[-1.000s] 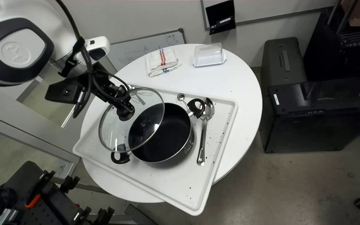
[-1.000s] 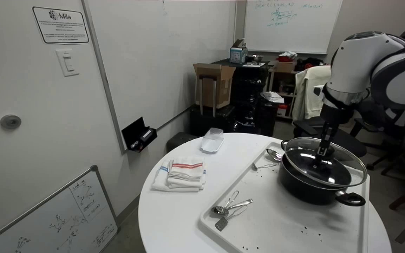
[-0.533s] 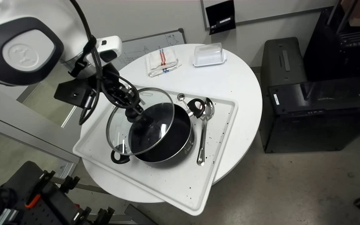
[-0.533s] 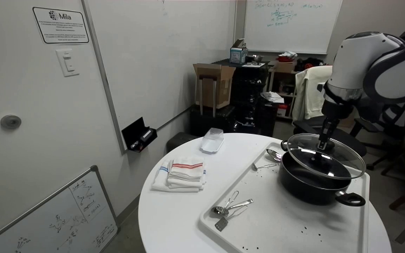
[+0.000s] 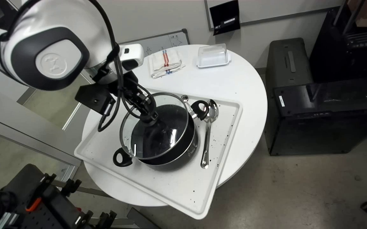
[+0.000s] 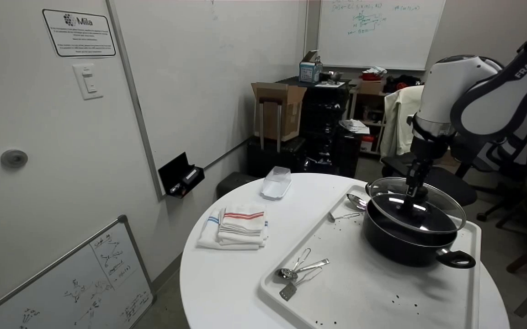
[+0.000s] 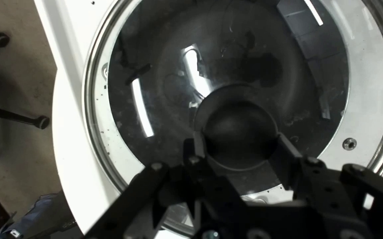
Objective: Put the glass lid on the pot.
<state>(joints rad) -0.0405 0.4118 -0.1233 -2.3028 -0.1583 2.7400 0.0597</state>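
In the wrist view the frame cuts off the top of the glass lid [image 7: 241, 71], and the gripper [image 7: 241, 142] covers much of its lower edge; the jaws, clamped about the dark knob [image 7: 239, 129], blur into it. In both exterior views we find the lid over the black pot [image 6: 393, 249]; whether they touch, we cannot tell. The glass looks clear and glossy, streaked with white reflections, inside a metal rim [image 7: 90, 79].

Below the gripper [image 7: 241, 146], the wrist view crops the glass lid [image 7: 244, 66]; beyond, I can't read the whiteboard.
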